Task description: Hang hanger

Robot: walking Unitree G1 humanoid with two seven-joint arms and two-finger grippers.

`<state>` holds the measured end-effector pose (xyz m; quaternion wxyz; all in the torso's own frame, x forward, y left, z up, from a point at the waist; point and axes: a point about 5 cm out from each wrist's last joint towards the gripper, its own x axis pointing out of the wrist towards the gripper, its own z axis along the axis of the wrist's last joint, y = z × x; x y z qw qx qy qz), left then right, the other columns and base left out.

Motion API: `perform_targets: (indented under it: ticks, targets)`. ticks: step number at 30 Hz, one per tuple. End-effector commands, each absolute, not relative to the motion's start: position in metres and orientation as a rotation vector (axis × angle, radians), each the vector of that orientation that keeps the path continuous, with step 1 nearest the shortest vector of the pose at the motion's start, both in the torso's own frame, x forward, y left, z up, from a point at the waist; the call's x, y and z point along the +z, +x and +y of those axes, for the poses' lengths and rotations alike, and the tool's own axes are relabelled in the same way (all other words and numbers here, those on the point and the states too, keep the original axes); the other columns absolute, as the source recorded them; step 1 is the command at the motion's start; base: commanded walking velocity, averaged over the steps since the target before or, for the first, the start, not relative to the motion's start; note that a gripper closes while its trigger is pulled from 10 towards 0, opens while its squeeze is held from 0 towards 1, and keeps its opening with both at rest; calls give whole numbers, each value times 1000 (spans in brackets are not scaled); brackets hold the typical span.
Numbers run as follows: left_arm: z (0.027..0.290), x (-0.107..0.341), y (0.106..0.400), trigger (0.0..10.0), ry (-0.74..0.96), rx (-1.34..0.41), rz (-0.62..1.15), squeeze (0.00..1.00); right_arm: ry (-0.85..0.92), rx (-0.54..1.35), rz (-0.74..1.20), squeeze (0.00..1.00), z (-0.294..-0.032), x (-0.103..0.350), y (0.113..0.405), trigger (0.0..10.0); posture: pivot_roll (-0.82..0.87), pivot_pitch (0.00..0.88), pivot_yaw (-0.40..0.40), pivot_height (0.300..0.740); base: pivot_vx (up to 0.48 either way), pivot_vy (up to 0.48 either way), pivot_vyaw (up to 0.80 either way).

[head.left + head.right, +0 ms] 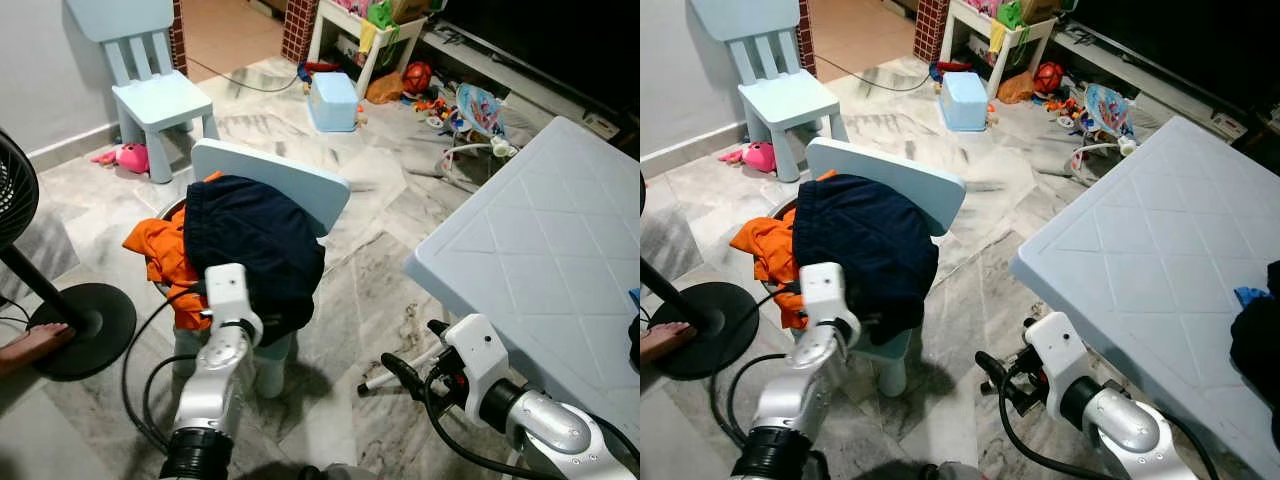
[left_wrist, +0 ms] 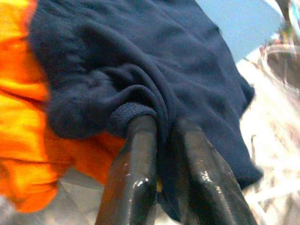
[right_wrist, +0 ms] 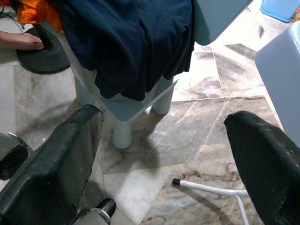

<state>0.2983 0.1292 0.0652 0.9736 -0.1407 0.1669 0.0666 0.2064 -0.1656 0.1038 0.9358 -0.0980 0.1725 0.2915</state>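
A dark navy garment (image 1: 255,240) is draped over a small light blue chair (image 1: 300,180), with an orange garment (image 1: 165,250) bunched beside it. My left gripper (image 2: 161,124) reaches to the navy garment's lower edge, its fingers (image 2: 136,154) shut on a fold of the cloth. My right gripper (image 1: 415,352) hangs low over the marble floor to the right of the chair, open and holding nothing. A thin white rod with a black tip (image 3: 206,187) lies on the floor just below its fingers; I cannot tell whether it belongs to a hanger.
A light blue table (image 1: 520,260) stands close on the right. A black fan base (image 1: 85,325) sits at the left with a person's foot (image 1: 35,345) on it. Farther back are a second blue chair (image 1: 150,90), a blue box (image 1: 333,100) and scattered toys.
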Motion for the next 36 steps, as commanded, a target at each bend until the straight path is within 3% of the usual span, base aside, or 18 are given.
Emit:
perform_targets:
  ticks: [1,14,17,21,36]
  targets:
    - [105,57,281,10000,-452,186,397,1000,-210,592,360,0,-169,102,208,10000,-184,110,-198,740,0,0,0]
    - [104,63,267,10000,-577,276,402,1000,-210,585,346,0,-168,102,212,10000,-178,99,-190,740,0,0,0]
    - [100,65,270,10000,-732,314,423,1000,-210,585,343,0,-168,102,213,10000,-175,96,-191,740,0,0,0]
    - [95,63,272,10000,-818,336,455,1000,-211,586,340,0,-167,102,213,10000,-177,95,-191,740,0,0,0]
    - [92,49,290,10000,-942,335,517,980,-210,579,330,0,-167,103,213,10000,-194,97,-182,740,0,0,0]
